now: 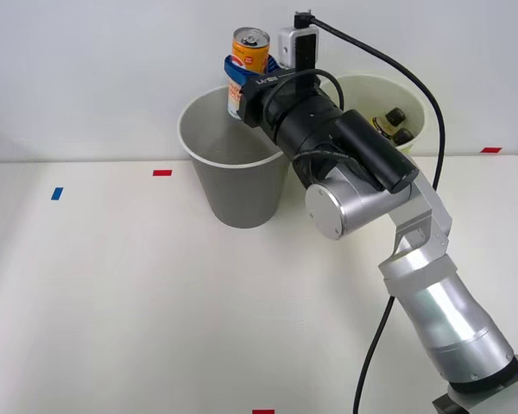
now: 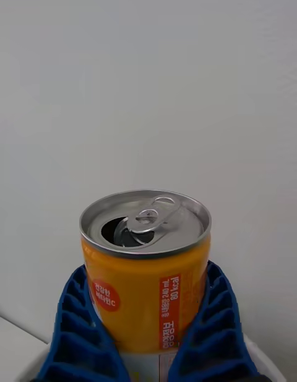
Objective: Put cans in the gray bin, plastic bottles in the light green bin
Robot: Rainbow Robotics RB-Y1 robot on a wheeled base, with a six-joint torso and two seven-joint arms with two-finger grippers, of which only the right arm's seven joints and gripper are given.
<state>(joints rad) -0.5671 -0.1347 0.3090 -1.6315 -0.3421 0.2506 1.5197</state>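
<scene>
A: What is the right gripper (image 1: 242, 84) doing?

B: Its blue ribbed fingers (image 2: 77, 332) are pinching the can (image 1: 249, 57) from both sides, around the middle of its body. The can stands upright, its opened silver top facing up.

A: Why so high?

B: My guess is that this lets the can clear the white rim. It hangs above the far edge of the gray bin (image 1: 239, 191), not yet inside, so it looks ready to be dropped there.

A: And the arm?

B: It reaches in from the near right, across the white table (image 1: 112, 302), slanting toward the far left.

A: What about the bottles?

B: Two black caps of the bottles (image 1: 394, 123) show inside the light green bin (image 1: 419, 99), just right of the gray one. Those seem sorted already, so the can appears to be what remains.
</scene>
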